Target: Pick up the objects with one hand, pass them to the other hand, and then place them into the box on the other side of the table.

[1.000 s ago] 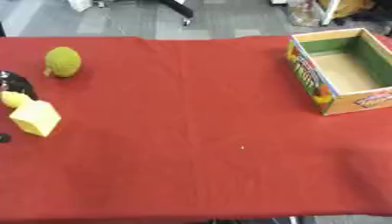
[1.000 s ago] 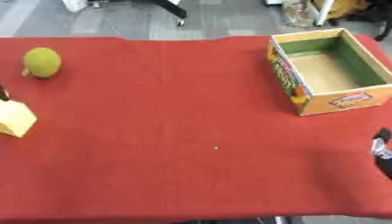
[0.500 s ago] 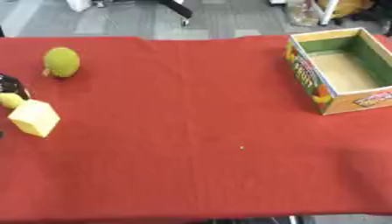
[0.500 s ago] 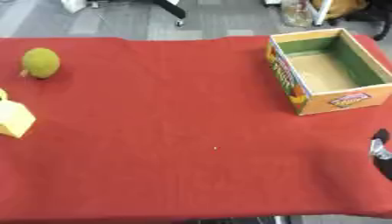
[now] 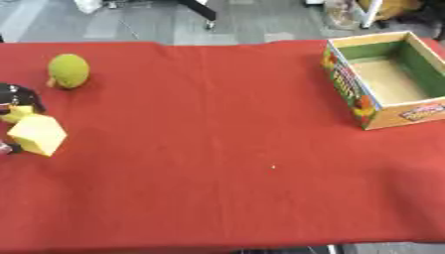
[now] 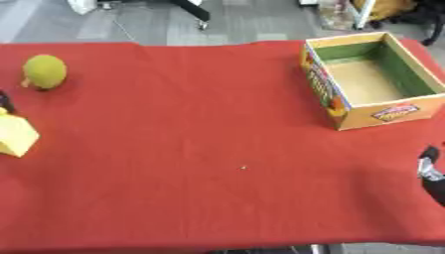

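Yellow block [image 5: 37, 135]: a pale yellow cube on the red cloth, far to the left of the box and nearer the viewer than it, at the left edge of both views.
Left hand [image 5: 16, 97]: black, only partly showing at the left edge just beyond the yellow block, with a small yellow piece [image 5: 17, 113] against it; whether the fingers hold anything cannot be told.
Right hand [image 6: 429, 171]: a black and silver sliver at the right edge, nearer than the box; finger position cannot be told.
Green fruit [image 5: 69, 71]: a rounded yellow-green fruit, far left of the box, beyond the yellow block and apart from it.
Box [image 5: 349, 89]: an open cardboard box with printed sides, green and tan inside, at the far right of the cloth.
Between: bare cloth lies from the yellow block across to the box, with one tiny pale speck [image 5: 273, 166] near the middle.
Surface: a table under a red cloth [image 5: 208, 149].
Room: grey floor and a chair base [image 5: 198, 11] beyond the box.
Views: only the right eye view shows the right hand; the left eye view shows more of the left hand.
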Robot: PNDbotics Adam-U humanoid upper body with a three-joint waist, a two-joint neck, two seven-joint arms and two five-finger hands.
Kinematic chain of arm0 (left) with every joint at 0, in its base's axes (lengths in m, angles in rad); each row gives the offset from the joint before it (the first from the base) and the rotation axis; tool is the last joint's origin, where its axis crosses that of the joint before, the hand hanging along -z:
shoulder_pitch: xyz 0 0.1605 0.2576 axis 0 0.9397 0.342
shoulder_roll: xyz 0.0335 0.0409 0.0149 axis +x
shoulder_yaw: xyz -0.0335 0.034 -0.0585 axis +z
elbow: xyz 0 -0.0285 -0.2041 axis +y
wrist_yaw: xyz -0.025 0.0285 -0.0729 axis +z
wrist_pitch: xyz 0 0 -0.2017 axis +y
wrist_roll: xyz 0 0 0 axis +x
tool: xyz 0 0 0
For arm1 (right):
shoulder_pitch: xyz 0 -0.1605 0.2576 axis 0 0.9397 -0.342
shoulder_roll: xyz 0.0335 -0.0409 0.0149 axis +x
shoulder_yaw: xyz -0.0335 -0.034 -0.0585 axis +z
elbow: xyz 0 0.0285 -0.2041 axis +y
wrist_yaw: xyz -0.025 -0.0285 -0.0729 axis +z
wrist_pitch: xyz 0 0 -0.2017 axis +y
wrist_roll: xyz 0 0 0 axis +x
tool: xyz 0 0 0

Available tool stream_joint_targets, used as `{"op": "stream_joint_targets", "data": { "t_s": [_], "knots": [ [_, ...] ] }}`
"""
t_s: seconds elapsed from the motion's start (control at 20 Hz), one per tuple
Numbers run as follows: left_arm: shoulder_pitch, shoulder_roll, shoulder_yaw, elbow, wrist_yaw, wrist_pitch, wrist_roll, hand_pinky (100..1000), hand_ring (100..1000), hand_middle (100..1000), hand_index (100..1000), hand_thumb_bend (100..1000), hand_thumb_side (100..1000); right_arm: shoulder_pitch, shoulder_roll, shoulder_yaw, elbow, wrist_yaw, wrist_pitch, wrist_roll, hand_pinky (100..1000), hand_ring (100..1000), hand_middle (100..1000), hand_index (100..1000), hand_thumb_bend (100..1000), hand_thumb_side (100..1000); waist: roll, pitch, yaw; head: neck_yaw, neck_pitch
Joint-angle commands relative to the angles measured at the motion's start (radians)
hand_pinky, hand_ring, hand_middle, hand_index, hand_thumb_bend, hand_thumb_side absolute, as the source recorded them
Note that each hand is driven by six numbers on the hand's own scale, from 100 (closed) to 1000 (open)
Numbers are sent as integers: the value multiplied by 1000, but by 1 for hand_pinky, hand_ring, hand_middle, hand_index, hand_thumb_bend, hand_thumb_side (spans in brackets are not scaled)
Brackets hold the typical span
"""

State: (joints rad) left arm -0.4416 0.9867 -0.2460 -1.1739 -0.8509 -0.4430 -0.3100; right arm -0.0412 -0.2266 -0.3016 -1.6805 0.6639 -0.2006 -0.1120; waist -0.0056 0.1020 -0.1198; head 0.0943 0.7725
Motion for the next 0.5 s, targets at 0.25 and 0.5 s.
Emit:
{"op": "stream_joint_targets", "data": {
  "t_s": [0.25,0.5],
  "knots": [
    [-40,-13,2,68,-26,-14,0,821,789,803,857,476,128,-2,-17,-1,-4,-6,-5,3,774,641,613,861,100,285,-2,-16,-2,-7,-2],
    [-40,-30,13,82,1,-22,2,770,635,619,715,336,100,0,-11,-2,-1,-8,-5,4,774,641,614,861,100,283,-6,-14,-4,-7,-2]
  ]
}}
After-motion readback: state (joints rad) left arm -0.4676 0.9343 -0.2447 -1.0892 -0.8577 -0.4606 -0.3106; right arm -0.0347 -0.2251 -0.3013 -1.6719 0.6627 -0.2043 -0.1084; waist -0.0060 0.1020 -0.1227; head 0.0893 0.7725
